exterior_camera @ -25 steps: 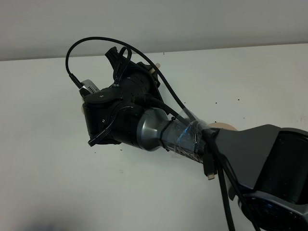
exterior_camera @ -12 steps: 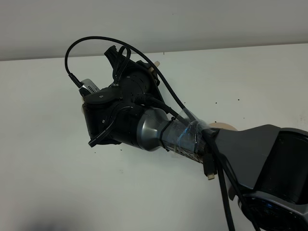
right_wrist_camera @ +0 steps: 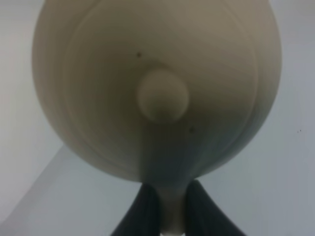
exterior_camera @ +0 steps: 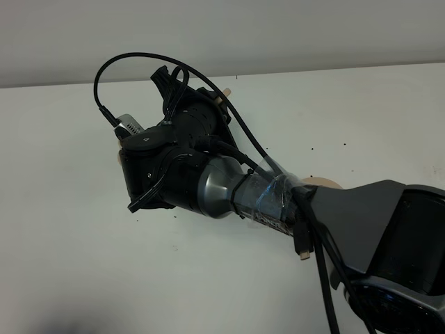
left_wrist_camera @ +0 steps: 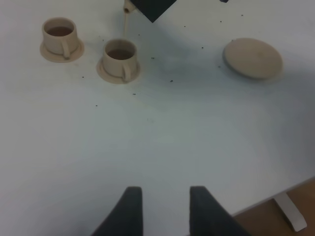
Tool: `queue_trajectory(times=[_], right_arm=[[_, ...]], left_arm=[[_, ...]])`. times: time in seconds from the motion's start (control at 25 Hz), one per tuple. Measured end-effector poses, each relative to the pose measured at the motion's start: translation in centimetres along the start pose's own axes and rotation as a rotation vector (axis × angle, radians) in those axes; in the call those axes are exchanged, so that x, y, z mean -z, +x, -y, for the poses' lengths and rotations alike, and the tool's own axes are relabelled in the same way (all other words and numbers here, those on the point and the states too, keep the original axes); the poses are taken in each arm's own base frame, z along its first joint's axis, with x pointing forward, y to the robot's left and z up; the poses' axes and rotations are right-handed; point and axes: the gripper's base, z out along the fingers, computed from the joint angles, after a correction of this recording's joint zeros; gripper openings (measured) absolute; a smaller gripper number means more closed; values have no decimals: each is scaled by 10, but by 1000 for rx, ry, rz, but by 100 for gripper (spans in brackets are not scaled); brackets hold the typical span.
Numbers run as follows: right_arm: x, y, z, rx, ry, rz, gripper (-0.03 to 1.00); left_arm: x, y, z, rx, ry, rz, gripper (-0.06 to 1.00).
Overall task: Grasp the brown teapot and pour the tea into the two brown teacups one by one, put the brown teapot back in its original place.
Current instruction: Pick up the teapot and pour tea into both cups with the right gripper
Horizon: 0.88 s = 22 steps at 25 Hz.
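Note:
In the right wrist view the beige teapot (right_wrist_camera: 157, 83) fills the frame, its lid knob (right_wrist_camera: 162, 95) facing the camera. My right gripper (right_wrist_camera: 170, 209) is shut on its straight handle. In the left wrist view the teapot's spout (left_wrist_camera: 127, 6) hangs tilted above the nearer teacup (left_wrist_camera: 120, 57), with a thin stream running down to it. Both this cup and the second teacup (left_wrist_camera: 60, 35) stand on small saucers and hold reddish-brown tea. The wide saucer (left_wrist_camera: 253, 58) lies bare, apart from the cups. My left gripper (left_wrist_camera: 162, 206) is open and empty, well back from the cups.
In the exterior high view my right arm (exterior_camera: 208, 181) covers the cups and most of the teapot; only an edge of the wide saucer (exterior_camera: 321, 182) shows. The white table's edge (left_wrist_camera: 275, 194) and the floor show in the left wrist view.

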Motion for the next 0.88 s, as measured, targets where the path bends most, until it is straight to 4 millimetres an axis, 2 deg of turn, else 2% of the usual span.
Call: queue_trajectory(times=[0.88], right_arm=[[0, 0, 0, 0, 3, 2, 11]], left_arm=[[0, 0, 0, 0, 0, 0, 26]])
